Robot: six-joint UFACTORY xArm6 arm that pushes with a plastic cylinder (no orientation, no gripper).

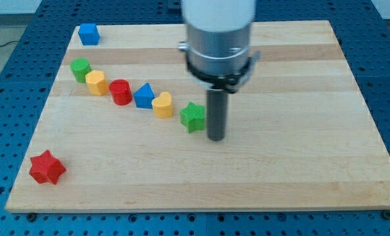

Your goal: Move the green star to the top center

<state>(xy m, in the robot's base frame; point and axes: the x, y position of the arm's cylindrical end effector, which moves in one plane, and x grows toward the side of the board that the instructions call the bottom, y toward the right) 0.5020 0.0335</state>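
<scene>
My tip point(215, 138), a bare rod with no pincer, stands just beside the small green star-shaped block point(193, 117), on its right, near the middle of the pale wooden tabletop point(299, 164). Bare board stretches from the star toward the top edge's center.

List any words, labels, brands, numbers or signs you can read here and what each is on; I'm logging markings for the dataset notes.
None: no readable text shows anywhere in this view.
The wooden board, the green star and the other blocks are plain.
The arm's grey housing above my tip carries no legible label.
</scene>
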